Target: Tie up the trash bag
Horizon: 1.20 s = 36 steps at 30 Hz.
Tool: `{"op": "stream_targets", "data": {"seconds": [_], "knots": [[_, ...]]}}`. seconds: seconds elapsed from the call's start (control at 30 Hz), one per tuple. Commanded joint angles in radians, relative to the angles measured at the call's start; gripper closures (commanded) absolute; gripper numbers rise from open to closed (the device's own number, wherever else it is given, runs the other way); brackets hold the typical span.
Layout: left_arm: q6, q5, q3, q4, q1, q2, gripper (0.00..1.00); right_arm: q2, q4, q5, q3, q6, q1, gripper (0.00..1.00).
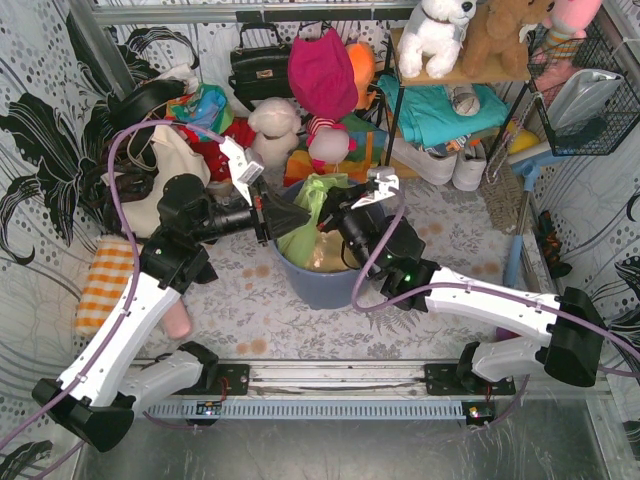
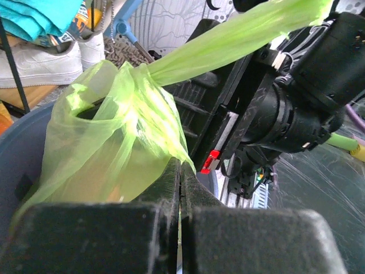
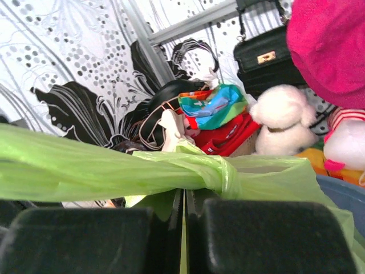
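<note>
**Overhead view.** The trash bag (image 1: 316, 205), a thin translucent light-green film, sits in a blue-grey round bin (image 1: 322, 288). The bin stands on the patterned surface (image 1: 250, 305) between the two arms. Brown content shows through the film near the bin's mouth, and the bag's gathered top rises above the rim. The left pincer (image 1: 296, 218) meets the bag from the left and the right pincer (image 1: 338, 212) from the right. Both tips are at the green film just above the rim.

**Left wrist view.** The left pincer's jaws are pressed together, with only a pale sliver between them. A fold of the bag's film runs down to their tips. Higher up, the film is drawn into a knot (image 2: 134, 71). From the knot a taut strand (image 2: 239, 31) runs up and to the right, passing over the black body of the right arm (image 2: 285, 108).

**Right wrist view.** The right pincer's jaws are likewise closed, with a green sliver of film caught in the seam. Just above the fingers the knot lies near centre. The strand stretches leftward from it, and looser film spreads to the right over the bin's rim. Behind stand a white plush toy (image 3: 284, 123) and a black handbag (image 3: 265, 54).
</note>
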State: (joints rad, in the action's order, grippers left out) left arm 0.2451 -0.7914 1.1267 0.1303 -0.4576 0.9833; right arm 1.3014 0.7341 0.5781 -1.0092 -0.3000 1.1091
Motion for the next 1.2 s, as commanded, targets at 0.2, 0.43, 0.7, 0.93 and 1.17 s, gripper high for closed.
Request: {"op": "stream_targets", "data": {"seconds": [0.2,0.43,0.7,0.93,1.17], "knots": [[-0.014,-0.045,-0.008,0.063,0.005,-0.015,0.98,-0.002,0.356,-0.344,0.092,0.218,-0.038,1.0],[-0.035,0.085,-0.007,0.062,0.004,-0.063,0.89,0.017,0.499,-0.462,0.125,0.288,-0.051,1.0],[-0.046,0.354,0.007,0.021,0.005,-0.161,0.65,0.02,0.528,-0.493,0.142,0.3,-0.054,1.0],[-0.042,0.505,0.016,-0.031,0.005,-0.131,0.5,0.009,0.528,-0.498,0.148,0.301,-0.055,1.0],[-0.018,0.47,0.052,-0.021,0.005,0.002,0.45,0.007,0.538,-0.511,0.149,0.306,-0.054,1.0]]}}
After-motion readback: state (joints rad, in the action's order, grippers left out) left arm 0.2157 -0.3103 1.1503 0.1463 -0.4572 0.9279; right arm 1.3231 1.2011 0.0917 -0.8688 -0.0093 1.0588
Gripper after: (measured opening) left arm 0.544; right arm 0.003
